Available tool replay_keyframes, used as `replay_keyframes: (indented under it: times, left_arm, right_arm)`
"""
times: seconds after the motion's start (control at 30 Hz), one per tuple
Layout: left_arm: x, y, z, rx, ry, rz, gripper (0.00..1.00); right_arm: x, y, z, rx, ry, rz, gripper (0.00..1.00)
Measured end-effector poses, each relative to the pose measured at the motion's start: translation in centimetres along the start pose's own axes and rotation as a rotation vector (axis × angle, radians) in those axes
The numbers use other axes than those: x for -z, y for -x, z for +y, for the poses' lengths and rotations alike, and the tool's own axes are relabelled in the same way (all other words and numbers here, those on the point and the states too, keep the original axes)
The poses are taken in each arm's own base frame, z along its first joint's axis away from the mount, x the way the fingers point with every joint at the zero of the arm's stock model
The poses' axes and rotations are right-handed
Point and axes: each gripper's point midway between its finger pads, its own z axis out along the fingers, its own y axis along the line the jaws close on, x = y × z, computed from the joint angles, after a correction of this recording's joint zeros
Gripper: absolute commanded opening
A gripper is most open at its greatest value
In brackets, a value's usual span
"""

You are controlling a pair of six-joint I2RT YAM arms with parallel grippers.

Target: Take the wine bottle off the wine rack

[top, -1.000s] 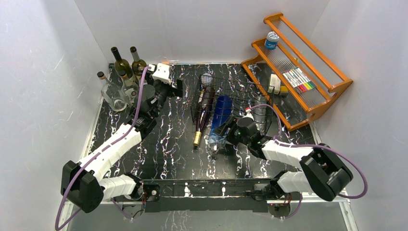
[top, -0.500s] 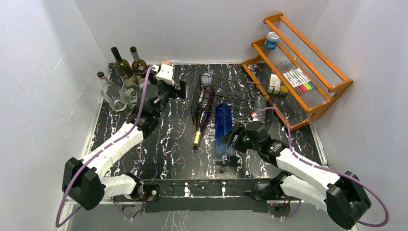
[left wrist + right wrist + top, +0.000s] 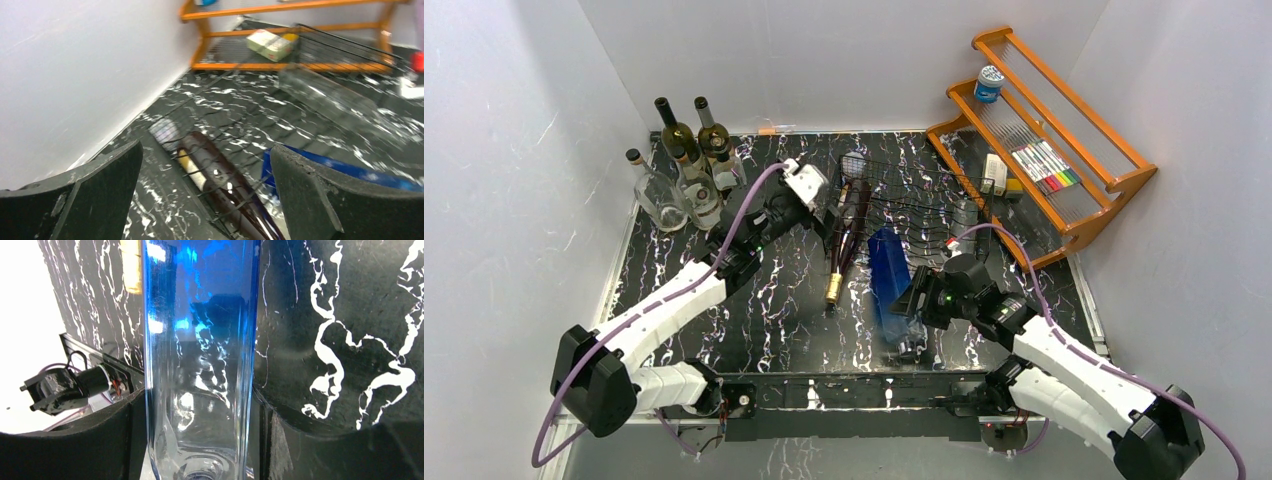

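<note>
The black wire wine rack [image 3: 914,185] sits mid-table. A dark brown wine bottle [image 3: 847,228] lies in its left cradle, gold-foil neck [image 3: 834,291] pointing toward me. My right gripper [image 3: 918,301] is shut on a blue glass bottle [image 3: 888,277], held tilted just in front of the rack. The right wrist view shows the blue bottle [image 3: 200,355] filling the gap between the fingers [image 3: 295,445]. My left gripper [image 3: 828,216] is open and empty at the rack's left side. Its wrist view shows the dark bottle [image 3: 220,186] behind the rack wires [image 3: 200,132], and the blue bottle [image 3: 350,170] to the right.
Several upright wine bottles [image 3: 686,148] and a clear flask [image 3: 660,203] stand at the back left. An orange wooden shelf [image 3: 1114,185] with small items is at the back right. A clear bottle [image 3: 965,218] lies in the rack's right side, also seen in the left wrist view [image 3: 330,97].
My right gripper has drawn the blue bottle out of the rack toward the near edge and tilted it. My left gripper has moved right from the standing bottles to the rack.
</note>
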Motion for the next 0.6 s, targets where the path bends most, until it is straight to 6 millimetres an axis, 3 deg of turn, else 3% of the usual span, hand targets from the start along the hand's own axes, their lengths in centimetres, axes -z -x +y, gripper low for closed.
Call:
replay_keyframes:
  times: [0.17, 0.33, 0.5, 0.6]
  left_arm:
    - [0.6, 0.2, -4.9, -0.065, -0.239, -0.025, 0.98]
    - [1.8, 0.0, -11.6, -0.103, -0.465, -0.017, 0.98]
    - [4.5, -0.9, -18.5, -0.105, -0.655, 0.006, 0.98]
    - [7.3, -2.3, -22.0, -0.131, -0.741, 0.031, 0.98]
  right_arm:
    - [1.0, -0.9, -0.2, 0.026, -0.016, 0.047, 0.33]
    - [2.4, -1.5, -0.5, 0.058, -0.029, 0.071, 0.31]
    - [3.3, -1.7, -0.6, 0.092, -0.053, 0.097, 0.3]
    - [3.6, -2.1, -0.7, 0.111, -0.06, 0.122, 0.3]
